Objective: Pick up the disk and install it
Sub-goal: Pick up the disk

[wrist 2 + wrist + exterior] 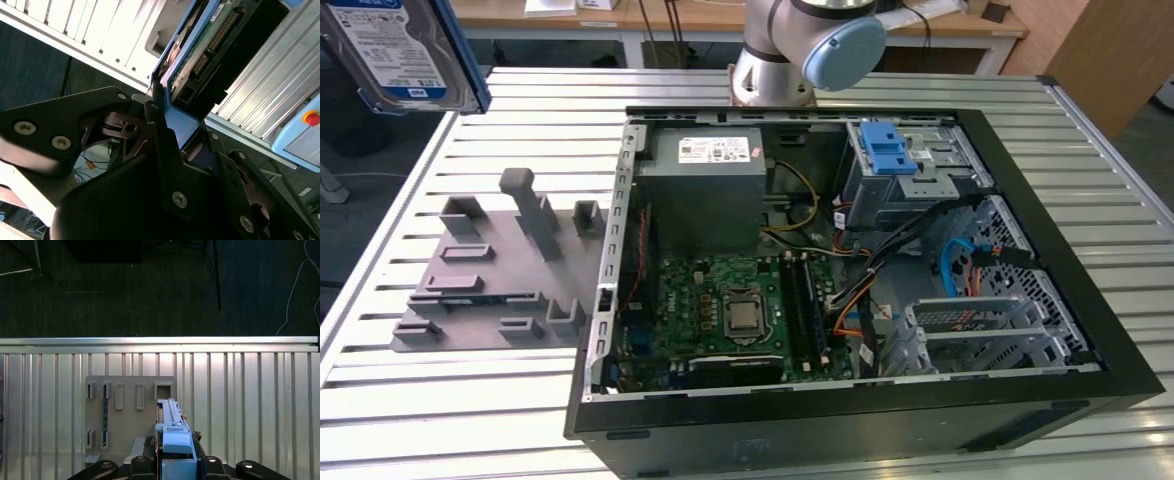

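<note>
Claw: closed on the disk, clamping its blue carrier edge-on.
Disk: held aloft, well above the grey fixture plate on the slatted surface.
Open computer case: well apart from the disk.
Handling, as judged: firm, square grip; no tilt; ample clearance over the case wall.
</note>
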Robot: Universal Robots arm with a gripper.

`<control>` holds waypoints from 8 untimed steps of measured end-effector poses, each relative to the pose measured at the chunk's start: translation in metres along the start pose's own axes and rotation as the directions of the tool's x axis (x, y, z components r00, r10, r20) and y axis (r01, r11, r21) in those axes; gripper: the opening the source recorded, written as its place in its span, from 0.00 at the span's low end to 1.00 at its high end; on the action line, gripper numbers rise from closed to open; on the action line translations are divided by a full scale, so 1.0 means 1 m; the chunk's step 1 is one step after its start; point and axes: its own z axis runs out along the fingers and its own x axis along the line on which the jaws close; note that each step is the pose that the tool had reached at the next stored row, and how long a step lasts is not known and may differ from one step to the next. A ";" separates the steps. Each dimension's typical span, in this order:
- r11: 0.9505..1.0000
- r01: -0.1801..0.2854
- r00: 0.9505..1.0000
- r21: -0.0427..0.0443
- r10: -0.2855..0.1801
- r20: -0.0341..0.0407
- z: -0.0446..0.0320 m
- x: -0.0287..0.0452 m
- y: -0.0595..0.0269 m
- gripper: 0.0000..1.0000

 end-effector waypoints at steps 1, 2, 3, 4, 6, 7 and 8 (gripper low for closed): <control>1.000 0.000 1.000 0.000 0.000 0.000 -0.0009 0.0000 0.0000 0.36; 1.000 0.000 1.000 0.000 0.000 0.000 -0.0017 0.0000 0.0000 0.36; 1.000 0.000 1.000 0.000 0.000 0.000 -0.0027 0.0000 0.0001 0.36; 1.000 0.000 1.000 0.000 0.000 0.000 -0.0035 0.0000 0.0000 0.36; 1.000 0.000 1.000 0.000 0.000 0.000 -0.0051 0.0000 0.0001 0.36; 1.000 0.000 1.000 0.000 0.000 0.000 -0.0060 -0.0001 0.0001 0.36; 1.000 0.000 1.000 0.000 0.000 0.000 -0.0068 -0.0001 0.0001 0.36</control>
